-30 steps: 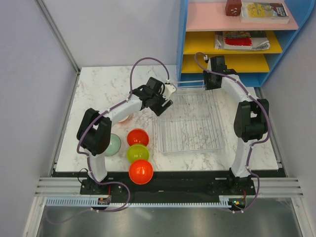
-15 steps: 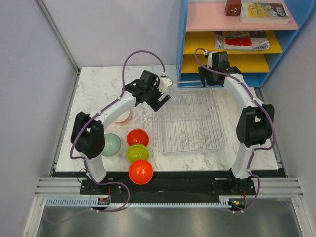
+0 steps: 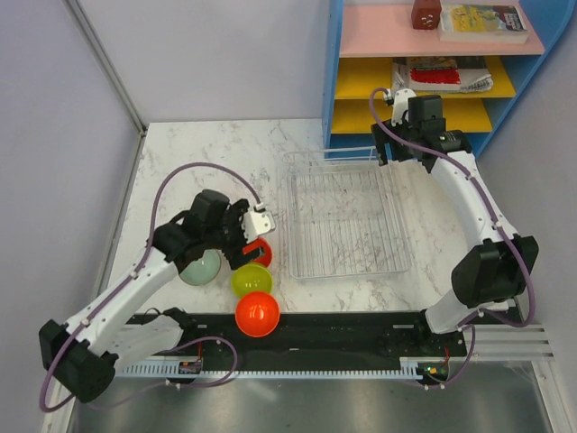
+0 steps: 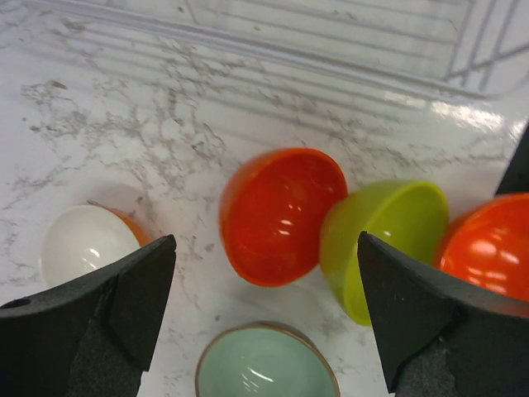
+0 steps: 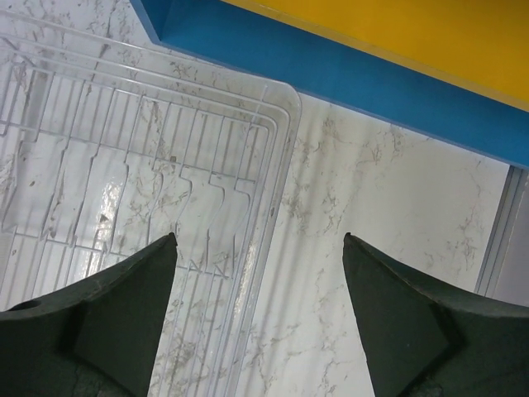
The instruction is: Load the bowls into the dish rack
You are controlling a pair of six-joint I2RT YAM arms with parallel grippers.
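**A:** Where do the bowls lie?

**B:** On the table (image 3: pixel 198 153), off the rack's (image 3: pixel 347 216) 8 o'clock corner and outside it. From above, three run in a line from 12 to 6: a red bowl (image 3: pixel 262 251), the lime bowl (image 3: pixel 251 280), then a near red bowl (image 3: pixel 256 313). The sage bowl (image 3: pixel 200 268) sits at the lime bowl's 9 o'clock.

**A:** And the white one?

**B:** The left arm (image 3: pixel 126 289) hides it from above. In the left wrist view the white bowl (image 4: pixel 83 244) is at the red bowl's 9 o'clock, apart from it. A red rim (image 4: pixel 132 225) shows along its right side. Whether that bowl sits under the white one, I cannot tell.

**A:** How do the red and lime bowls stand?

**B:** Both stand upright with their mouths up. Their rims touch.

**A:** The left claw?

**B:** The left claw (image 4: pixel 266 240) hangs over the red bowl, jaws wide apart, holding nothing.

**A:** And the right one?

**B:** The right claw (image 5: pixel 258 240) hovers over the rack's 1 o'clock corner, close to the blue shelf (image 5: pixel 331 74). Its jaws are wide apart too, and they grip nothing. Below it lie the rack's rim and marble tabletop.
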